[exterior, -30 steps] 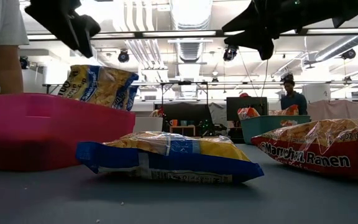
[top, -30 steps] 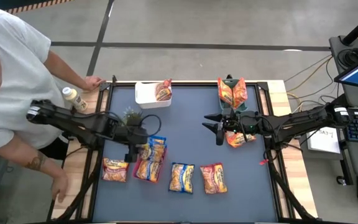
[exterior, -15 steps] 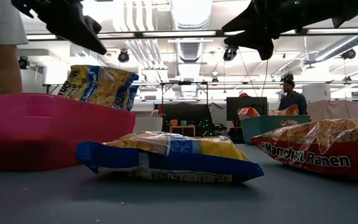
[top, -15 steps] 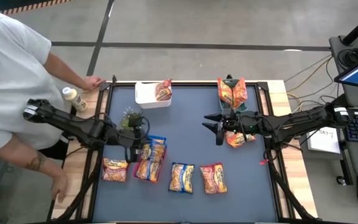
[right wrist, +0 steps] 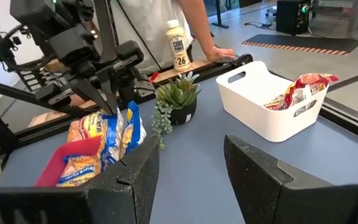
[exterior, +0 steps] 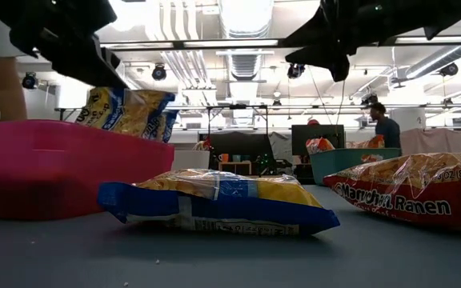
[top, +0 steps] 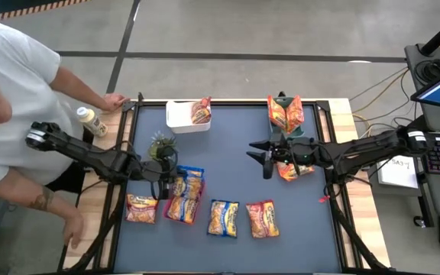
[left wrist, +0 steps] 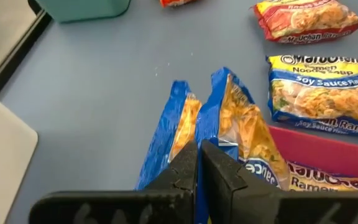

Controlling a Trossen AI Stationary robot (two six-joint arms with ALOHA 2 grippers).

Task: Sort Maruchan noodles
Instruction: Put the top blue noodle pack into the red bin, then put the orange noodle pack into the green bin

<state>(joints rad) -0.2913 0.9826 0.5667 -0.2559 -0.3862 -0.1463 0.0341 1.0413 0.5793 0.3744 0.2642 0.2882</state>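
Observation:
Two blue-trimmed Maruchan packets (left wrist: pixel 241 127) (left wrist: pixel 173 134) stand on edge, leaning in the red tray (left wrist: pixel 319 149), which holds more packets (top: pixel 142 208). My left gripper (left wrist: pixel 197 149) is shut, its tips at the upper edges of the two (right wrist: pixel 124 127). My right gripper (top: pixel 266 159) hovers open over the table's middle, level, touching nothing. A blue packet (top: pixel 224 218) and a red one (top: pixel 262 219) lie flat near the front edge. My left gripper's shut fingertips (right wrist: pixel 112 107) stand slanting down right at the top edges of the two blue-trimmed packets (left wrist: pixel 219 146). Whether they touch or pinch an edge, I cannot tell.
At the back stand a white bin (top: pixel 180 118) with a red packet (top: pixel 201 112) and a teal bin (top: pixel 285 128) with orange ones (top: pixel 285 113). One packet (top: pixel 292 170) lies under the right arm. A small plant (top: pixel 161 143), a bottle (top: pixel 88 121) and a person's hand (top: pixel 113 101) are at the left.
My left gripper has shut, sunk toward the blue-trimmed packets in the tray and tipped flatter, its arm drawing a little toward the table's left. The packets have stayed where they were.

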